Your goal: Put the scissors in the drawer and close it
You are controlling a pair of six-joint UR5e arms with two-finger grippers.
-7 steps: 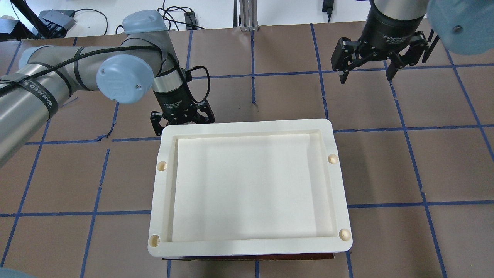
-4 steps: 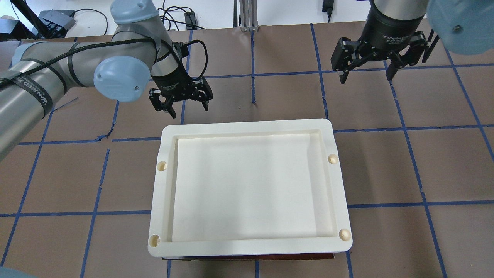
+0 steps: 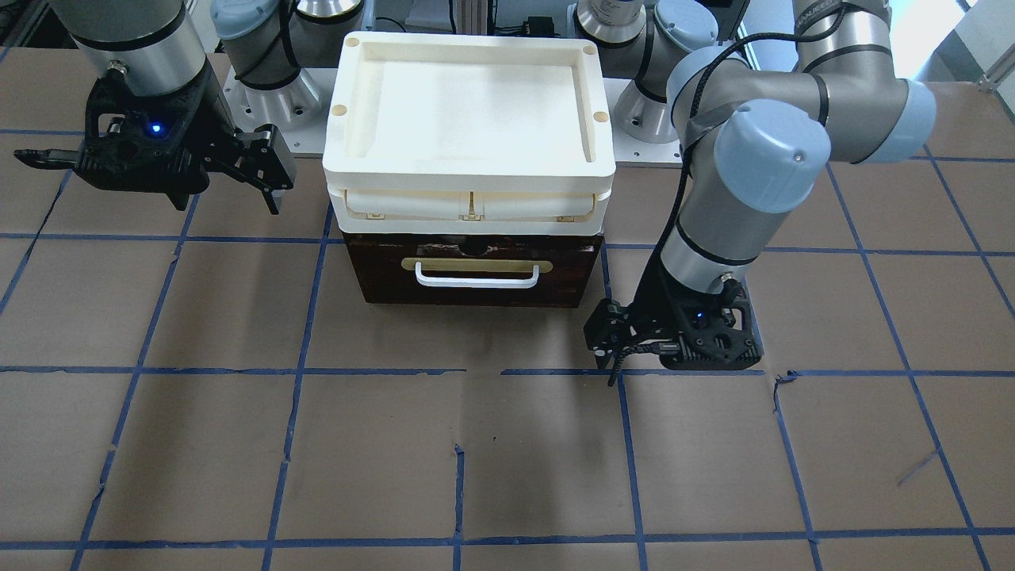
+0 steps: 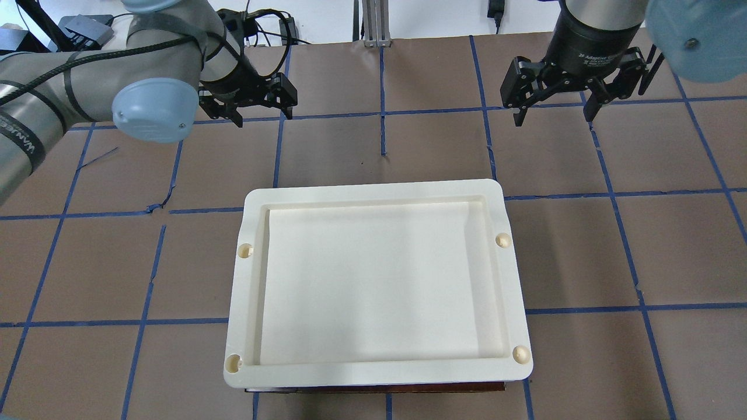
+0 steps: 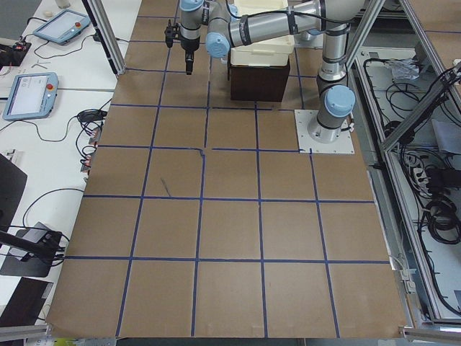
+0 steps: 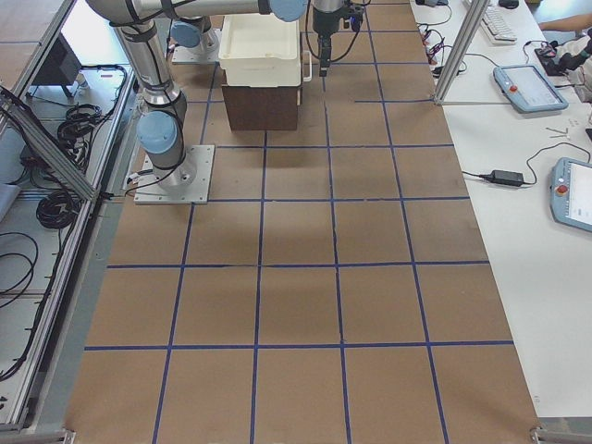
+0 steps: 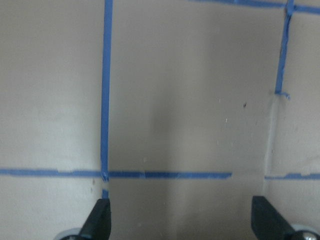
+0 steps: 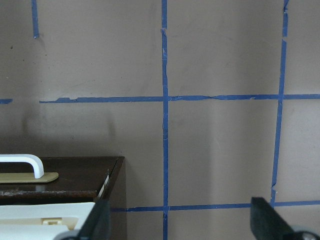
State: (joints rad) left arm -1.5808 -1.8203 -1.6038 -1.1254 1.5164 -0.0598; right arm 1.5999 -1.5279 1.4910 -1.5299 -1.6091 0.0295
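STEP: retreat | dark-brown-fronted wooden drawer (image 3: 381,277) appears shut; scissors unseen, probably inside | left tool (image 4: 262,111), right tool (image 4: 553,114): jaws spread, empty | DO: retract high, clear of cream tray-topped unit (image 4: 373,189).

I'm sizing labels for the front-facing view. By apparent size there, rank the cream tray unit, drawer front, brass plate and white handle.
1. cream tray unit
2. drawer front
3. brass plate and white handle: they look too alike to rank.
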